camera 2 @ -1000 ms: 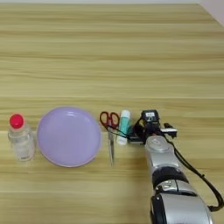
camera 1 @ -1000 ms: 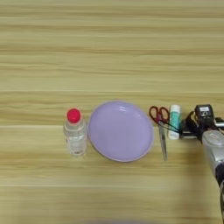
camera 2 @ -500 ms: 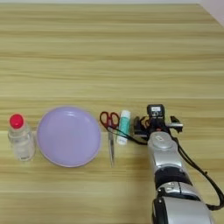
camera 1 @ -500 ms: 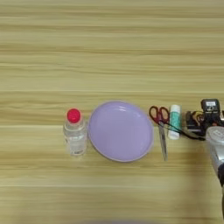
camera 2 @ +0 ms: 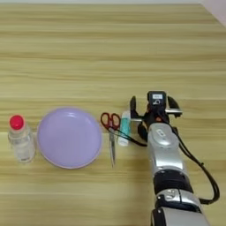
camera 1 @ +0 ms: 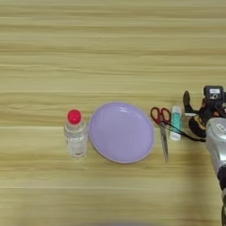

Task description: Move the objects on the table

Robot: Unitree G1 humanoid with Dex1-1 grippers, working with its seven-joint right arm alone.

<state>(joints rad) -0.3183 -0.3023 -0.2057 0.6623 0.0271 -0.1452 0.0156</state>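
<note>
1. Compared with one second ago, the gripper (camera 2: 150,107) has moved a little to the right and slightly away from the robot, so it now stands further from the glue stick (camera 2: 124,128); the other things lie where they were.
2. Its two black fingers (camera 2: 133,104) are spread apart, one on the left and one on the right of the small black block with a white label, and they pinch nothing.
3. Under the wrist, partly hidden by the silver forearm (camera 2: 164,150), there is something dark with a little orange and yellow. It may be the tape measure, but I cannot tell this surely.
4. A thin black strap (camera 1: 183,133) runs from that place to the left, across the lower end of the glue stick and toward the scissors (camera 2: 110,132).
5. The glue stick lies just left of the gripper's left finger, close to it but not touching.
6. The scissors lie just left of the glue stick, red handles on the far side and blades pointing toward the robot.
7. The plate (camera 1: 122,131) lies further left, right beside the scissors.
8. The bottle (camera 1: 75,133) stands upright well to the left of the gripper, just beside the plate's left rim.
9. All of them rest on the table (camera 1: 110,48).
</note>
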